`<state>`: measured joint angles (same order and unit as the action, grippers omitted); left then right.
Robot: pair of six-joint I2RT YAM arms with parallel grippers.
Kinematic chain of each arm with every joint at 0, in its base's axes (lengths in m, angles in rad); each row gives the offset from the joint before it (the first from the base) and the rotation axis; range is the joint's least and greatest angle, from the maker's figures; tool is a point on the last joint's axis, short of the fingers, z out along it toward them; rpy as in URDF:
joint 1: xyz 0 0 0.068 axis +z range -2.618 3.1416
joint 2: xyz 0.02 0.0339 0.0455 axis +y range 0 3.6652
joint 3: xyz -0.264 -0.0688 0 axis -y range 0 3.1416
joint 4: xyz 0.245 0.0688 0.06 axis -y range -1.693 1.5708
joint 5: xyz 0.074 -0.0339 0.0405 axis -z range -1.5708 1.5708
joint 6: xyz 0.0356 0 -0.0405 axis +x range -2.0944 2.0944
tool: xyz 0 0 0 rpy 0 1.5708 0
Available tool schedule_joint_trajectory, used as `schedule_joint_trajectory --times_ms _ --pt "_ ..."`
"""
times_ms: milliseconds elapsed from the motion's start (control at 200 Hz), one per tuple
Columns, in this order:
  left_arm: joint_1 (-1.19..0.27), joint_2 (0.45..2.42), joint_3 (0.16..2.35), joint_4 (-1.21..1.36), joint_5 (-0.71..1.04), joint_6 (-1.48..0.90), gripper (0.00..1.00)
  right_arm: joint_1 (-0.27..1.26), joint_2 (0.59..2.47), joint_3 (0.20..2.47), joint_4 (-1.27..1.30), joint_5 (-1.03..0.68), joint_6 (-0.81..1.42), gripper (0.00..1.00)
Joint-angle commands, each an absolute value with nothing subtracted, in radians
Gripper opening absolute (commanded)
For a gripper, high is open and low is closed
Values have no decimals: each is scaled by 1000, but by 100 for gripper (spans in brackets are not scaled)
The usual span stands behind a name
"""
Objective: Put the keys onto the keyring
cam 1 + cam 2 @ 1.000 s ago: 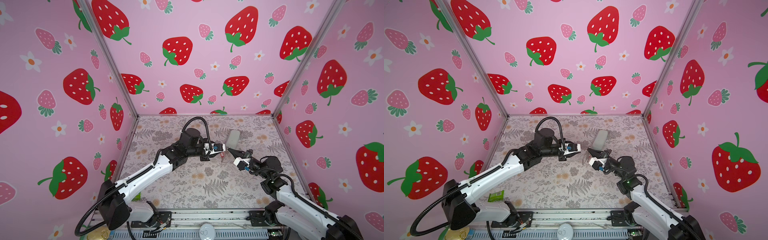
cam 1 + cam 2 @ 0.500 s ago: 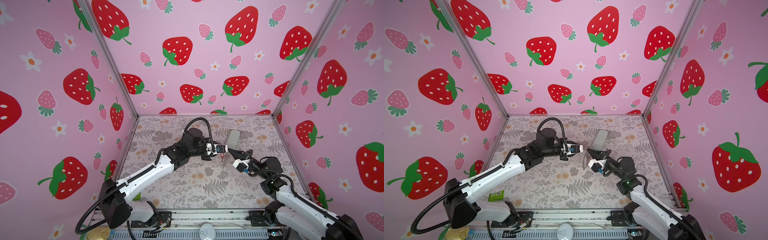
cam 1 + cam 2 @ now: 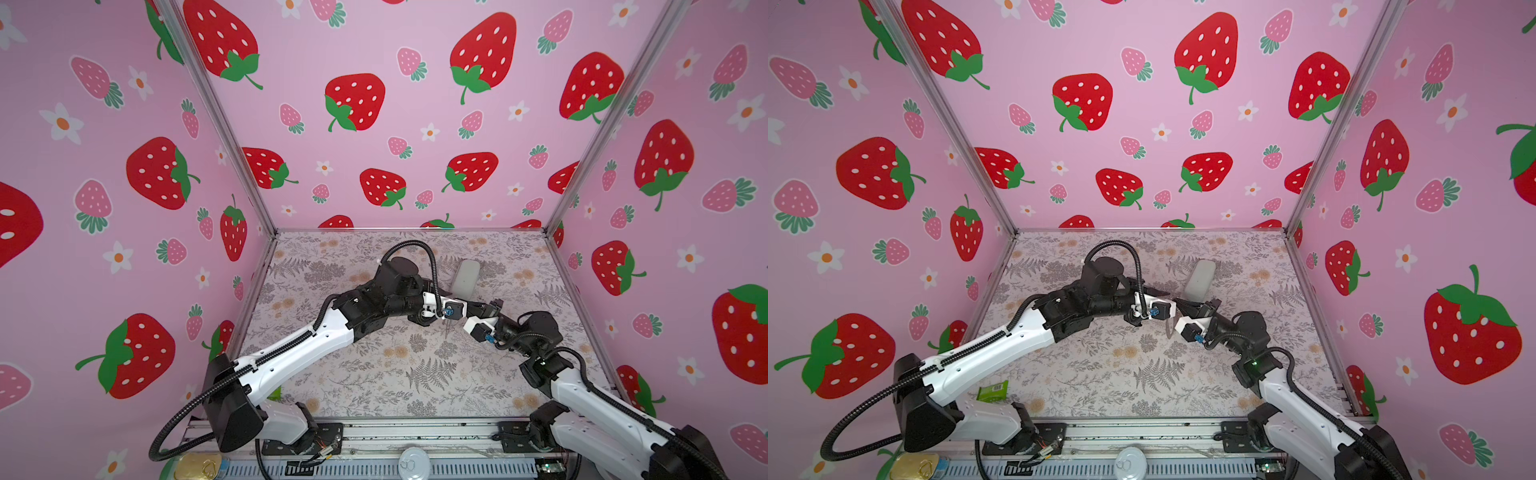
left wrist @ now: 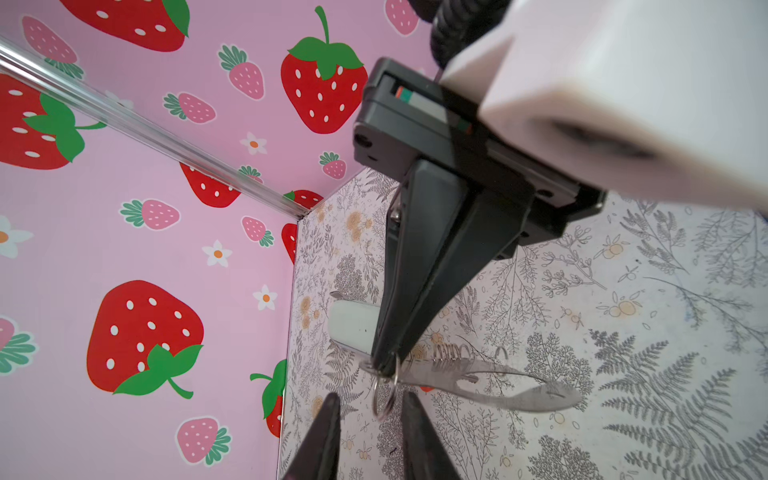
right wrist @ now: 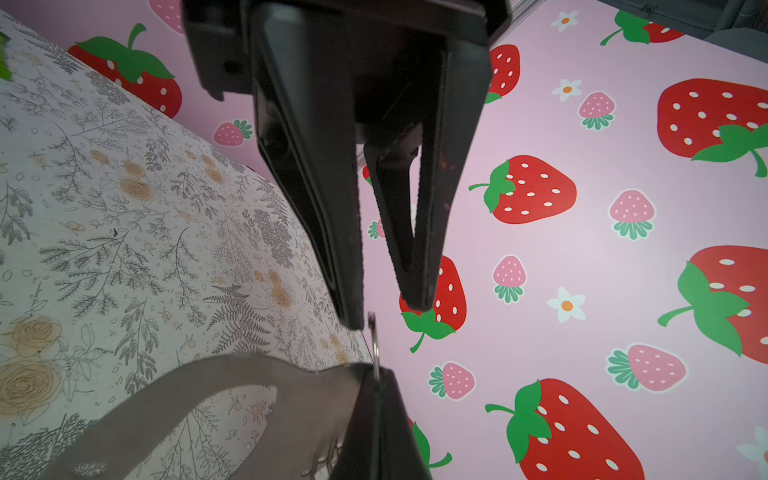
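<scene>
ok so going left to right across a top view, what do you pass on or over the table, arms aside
green packet → keyring, hanging above the table → pale case

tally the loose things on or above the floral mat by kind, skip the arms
keyring: 1
red tag, mostly hidden behind the strap: 1
pale oblong case: 1
green packet: 1
total: 4
</scene>
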<state>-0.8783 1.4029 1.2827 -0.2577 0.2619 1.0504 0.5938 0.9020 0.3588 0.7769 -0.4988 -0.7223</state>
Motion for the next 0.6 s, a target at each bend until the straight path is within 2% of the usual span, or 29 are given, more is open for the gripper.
schedule_joint_trajectory --times_ms 0,195,440,595 --pt "-896 1423 1335 -324 224 1124 28 600 898 399 773 -527 -704 0" --pt "-899 1441 1359 -334 217 1120 28 600 890 411 744 -535 -688 0" --pt "-899 1439 1359 -307 247 1091 15 600 885 414 730 -530 -666 0" --pt "-900 1437 1356 -316 252 1085 11 600 882 412 723 -521 -659 0"
